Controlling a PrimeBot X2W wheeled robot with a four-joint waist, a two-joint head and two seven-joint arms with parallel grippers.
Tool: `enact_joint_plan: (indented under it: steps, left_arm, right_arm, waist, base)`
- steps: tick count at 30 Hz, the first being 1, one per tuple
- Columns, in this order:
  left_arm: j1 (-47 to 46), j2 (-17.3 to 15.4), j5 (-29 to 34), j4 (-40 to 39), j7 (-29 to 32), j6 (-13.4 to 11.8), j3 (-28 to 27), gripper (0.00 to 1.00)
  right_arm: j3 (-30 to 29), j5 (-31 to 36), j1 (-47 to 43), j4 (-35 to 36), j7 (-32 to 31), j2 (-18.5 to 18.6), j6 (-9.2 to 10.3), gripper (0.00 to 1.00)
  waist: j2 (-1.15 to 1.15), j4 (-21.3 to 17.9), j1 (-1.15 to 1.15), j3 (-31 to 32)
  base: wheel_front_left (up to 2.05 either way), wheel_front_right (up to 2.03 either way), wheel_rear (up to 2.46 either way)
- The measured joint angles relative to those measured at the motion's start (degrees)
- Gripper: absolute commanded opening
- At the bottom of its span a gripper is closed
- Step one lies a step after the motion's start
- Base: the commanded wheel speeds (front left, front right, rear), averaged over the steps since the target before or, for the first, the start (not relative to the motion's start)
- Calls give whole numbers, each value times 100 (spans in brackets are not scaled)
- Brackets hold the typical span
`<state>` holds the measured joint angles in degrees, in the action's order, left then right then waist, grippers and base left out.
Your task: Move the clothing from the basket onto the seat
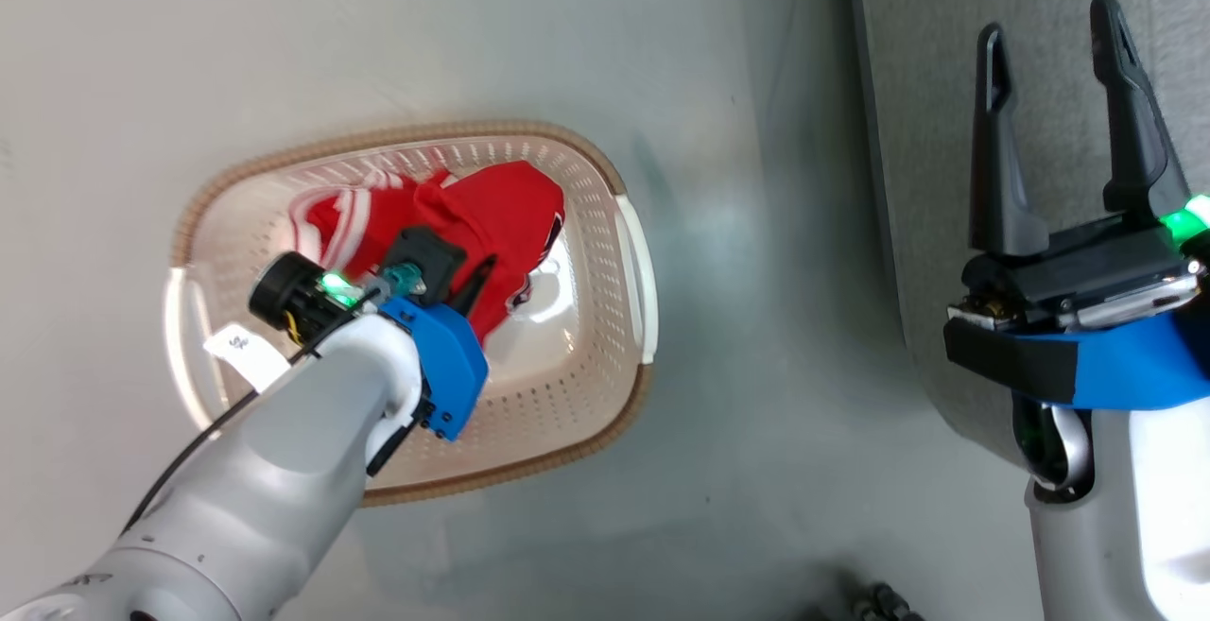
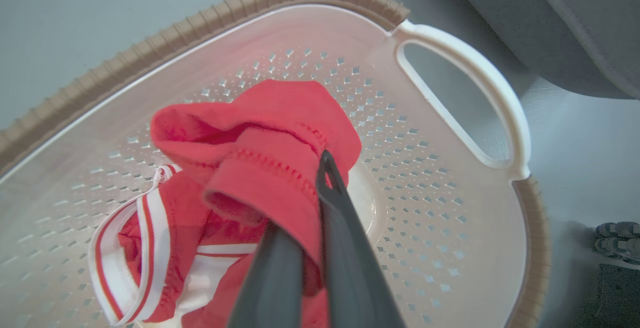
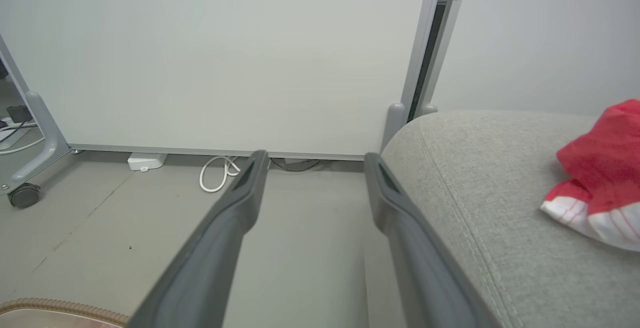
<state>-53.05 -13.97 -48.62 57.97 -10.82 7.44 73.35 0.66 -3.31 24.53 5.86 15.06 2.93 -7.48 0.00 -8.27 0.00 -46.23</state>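
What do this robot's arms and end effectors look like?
The left forearm and right forearm are pale grey-white shells with blue wrist housings and green lights. The left end effector and right end effector each have two long, tapered dark grey fingers. A black cable runs along the left forearm.

The pale grey floor [image 1: 756,366] carries the basket [image 1: 378,134], which holds red clothing [image 1: 501,215]; the grey seat [image 1: 931,63] stands to the robot's right of it, with a strip of bare floor between them. On top of the seat lies a red and white garment [image 3: 600,168]; farther off, a wheeled panel [image 3: 225,58], a looped white cable [image 3: 215,175] and a small white box [image 3: 146,161] rest on the floor.
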Motion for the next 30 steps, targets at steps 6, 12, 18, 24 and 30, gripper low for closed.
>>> enact_joint_plan:
  steps: [6,12,18,24,30]
  left_arm:
    - [130,51,-265,-182,-347,0,1,0]
    - [115,5,-203,-522,-412,0,-472,0]
    - [203,-104,365,-1060,-417,-62,-1363,0]
    - [376,-100,815,-1625,-417,-109,-2119,0]
    - [466,-86,1152,-2097,-417,-174,-2671,0]
  right_arm:
    - [-77,67,-233,-152,-1,-1,0,100]
    - [-149,82,-527,-299,0,-3,0,100]
    - [-208,64,-805,-434,0,-3,0,100]
    - [-221,-8,-1004,-543,0,-3,0,100]
    - [-213,-102,-1235,-653,0,-3,0,100]
  waist:
    - [0,178,-1,664]
    - [0,356,-1,1370]
    - [0,525,-1,2030]
    - [0,641,-2,2625]
    - [0,672,-1,3156]
  base:
    - [0,0,0]
    - [0,0,0]
    - [0,0,0]
    - [0,0,0]
    - [0,0,0]
